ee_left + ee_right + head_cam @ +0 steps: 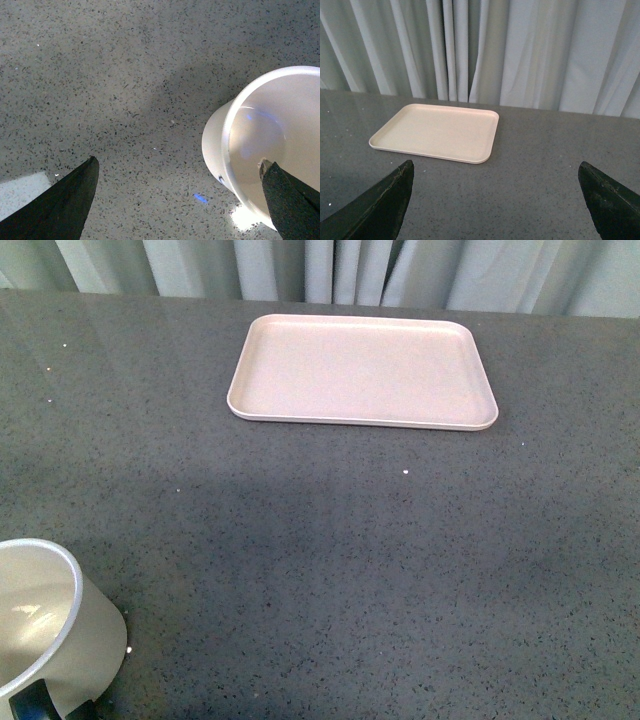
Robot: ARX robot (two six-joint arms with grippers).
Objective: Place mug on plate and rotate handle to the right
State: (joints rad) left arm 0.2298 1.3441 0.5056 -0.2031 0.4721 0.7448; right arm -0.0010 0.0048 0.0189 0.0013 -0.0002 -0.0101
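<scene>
Front view showed the mug (45,625) standing upright on the gray table (330,570), in the near left corner, well apart from the plate (360,370), which lay far back by the curtain (300,270). A dark bit low on the mug's near side was the left gripper's finger, but only a small part showed. Left wrist view showed the left gripper (178,162) spread wide and holding nothing. One finger (287,200) hung over the mug's open mouth and the other was out over bare table. I could not tell if that finger touched the rim. The right gripper (495,164) was spread wide too, empty, facing the plate from well back.

The mug looked hard, smooth and shiny, so I think it could slip, and it could break if it fell. It was probably a little heavy. A good hold would be on the wall at the rim, one finger inside and one outside, squeezed firmly but gently. The handle should be left free, since it must point right later
</scene>
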